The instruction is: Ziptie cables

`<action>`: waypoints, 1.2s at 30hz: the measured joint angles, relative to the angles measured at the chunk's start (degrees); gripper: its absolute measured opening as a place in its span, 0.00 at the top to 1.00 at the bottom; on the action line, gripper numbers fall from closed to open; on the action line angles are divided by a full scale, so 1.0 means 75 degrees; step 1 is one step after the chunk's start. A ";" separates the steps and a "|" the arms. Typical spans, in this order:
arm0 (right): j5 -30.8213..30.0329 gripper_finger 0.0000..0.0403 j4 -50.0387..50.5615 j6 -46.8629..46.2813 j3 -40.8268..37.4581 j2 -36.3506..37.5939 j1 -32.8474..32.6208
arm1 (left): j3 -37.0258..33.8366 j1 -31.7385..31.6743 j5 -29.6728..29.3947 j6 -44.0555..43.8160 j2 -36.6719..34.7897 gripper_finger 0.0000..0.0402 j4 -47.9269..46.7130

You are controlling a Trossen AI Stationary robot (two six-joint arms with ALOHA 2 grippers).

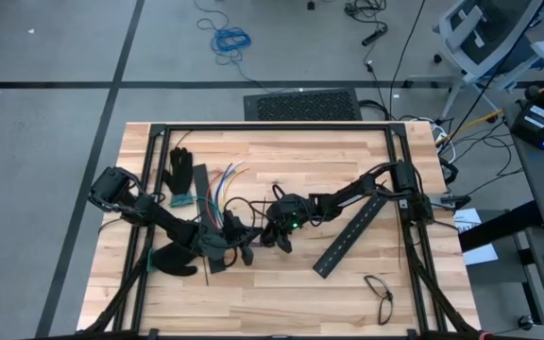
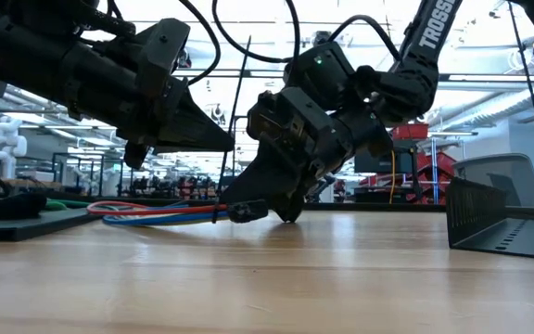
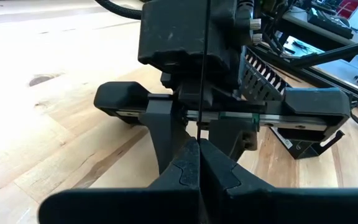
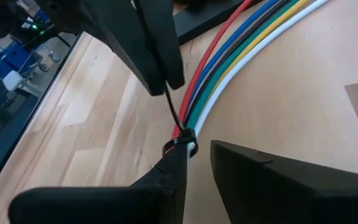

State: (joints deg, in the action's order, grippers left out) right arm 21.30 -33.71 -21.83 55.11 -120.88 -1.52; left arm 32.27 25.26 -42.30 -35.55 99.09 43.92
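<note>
Two claws meet mid-counter (image 1: 281, 293) over the cables (image 4: 241, 59), a loose fan of coloured wires lying flat on the wood. The ziptie (image 4: 174, 112) already loops one end of the bundle. Left claw (image 3: 199, 163) is clenched on the ziptie's thin tail; right claw (image 4: 194, 155), nearly closed, presses at the loop, its arm tilted well over. Judgement: wires are light and limp, the strip slippery; hold near the loop.
</note>
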 joint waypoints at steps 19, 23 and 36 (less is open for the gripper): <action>-0.0459 0.99 -0.0835 -0.0453 0.0090 -0.0364 -0.0025 | 0.0000 -0.0005 -0.0058 0.0000 -0.0008 1.00 0.0051; -0.0521 1.00 -0.1273 -0.0890 0.0111 -0.0575 -0.0017 | 0.0003 -0.0006 -0.0059 0.0000 -0.0009 1.00 0.0078; -0.0469 1.00 -0.1097 -0.1035 0.0122 -0.0574 -0.0064 | -0.0017 -0.0043 -0.0394 0.0534 -0.0140 1.00 0.0562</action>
State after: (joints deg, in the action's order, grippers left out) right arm 17.78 -41.93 -29.59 56.03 -125.19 -2.00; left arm 32.14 24.93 -45.26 -31.54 98.04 48.13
